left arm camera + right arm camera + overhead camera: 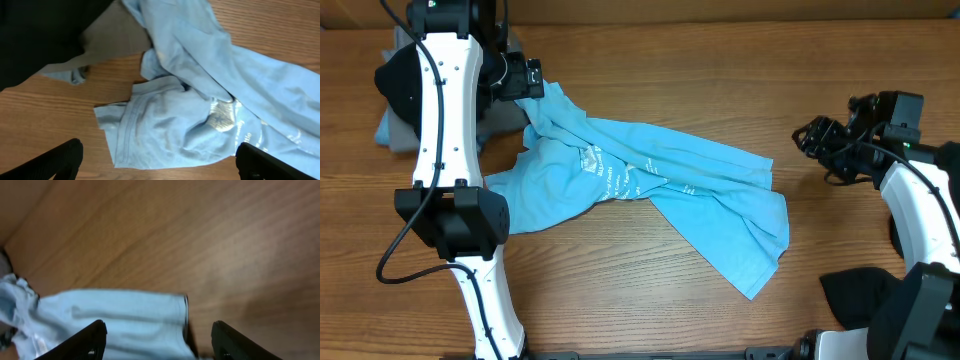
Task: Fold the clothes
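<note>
Shirt awaits spreading before first fold

Crumpled sky-blue T-shirt [650,180] with white lettering lay mid-frame on the brown wooden table [720,60]. Both the left gripper [160,159] and the right gripper [157,339] hung apart-jawed, empty. Flattening appeared the step in hand; next, pinching opposite edges.

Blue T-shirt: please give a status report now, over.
Left gripper open, empty. Right gripper open, empty. Blue T-shirt crumpled, unfolded. Dark clothes pile beside its left end.

The left arm [445,110] reaches from the near edge of the table [720,60] toward its far left corner, the left gripper [160,165] spread wide and empty. The right arm [920,200] bends along the right edge, the right gripper [817,137] pointing left, fingers [82,340] apart, holding nothing.
</note>
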You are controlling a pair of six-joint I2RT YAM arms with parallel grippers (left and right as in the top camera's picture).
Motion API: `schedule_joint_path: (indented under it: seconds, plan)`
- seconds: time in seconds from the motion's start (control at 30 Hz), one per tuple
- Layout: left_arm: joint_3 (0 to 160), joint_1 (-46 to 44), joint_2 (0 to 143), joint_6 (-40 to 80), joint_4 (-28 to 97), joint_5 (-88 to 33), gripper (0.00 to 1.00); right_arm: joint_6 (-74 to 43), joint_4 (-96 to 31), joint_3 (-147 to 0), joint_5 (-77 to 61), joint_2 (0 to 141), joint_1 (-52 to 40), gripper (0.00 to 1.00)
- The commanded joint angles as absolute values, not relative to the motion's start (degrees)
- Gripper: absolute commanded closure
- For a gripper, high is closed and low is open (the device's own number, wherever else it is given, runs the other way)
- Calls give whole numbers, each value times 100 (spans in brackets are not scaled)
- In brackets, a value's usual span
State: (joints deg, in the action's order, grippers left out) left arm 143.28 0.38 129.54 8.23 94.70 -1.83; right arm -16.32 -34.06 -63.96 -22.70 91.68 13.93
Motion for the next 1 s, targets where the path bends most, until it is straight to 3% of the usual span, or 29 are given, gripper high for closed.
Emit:
schedule_joint_path:
  seconds: [0.0,0.4,0.6,0.7,0.97]
  plan:
    - [14298,-99,12811,421,9445,-449,0,-1787,-3138,-6410,-2167,9723,1221,30]
    - [14298,-163,12811,381,9373,-408,0,-1806,-2978,-6410,-2265,11076,416,31]
    - [14298,-163,12814,381,9310,-410,0,-1900,-3011,-6410,-1747,11277,95,52]
    - [14298,-163,12814,381,9317,-410,0,-2023,-3026,-6416,-1472,11288,82,70]
    - [14298,-163,12811,381,9277,-412,0,-2025,-2604,-7334,-1461,11198,521,96]
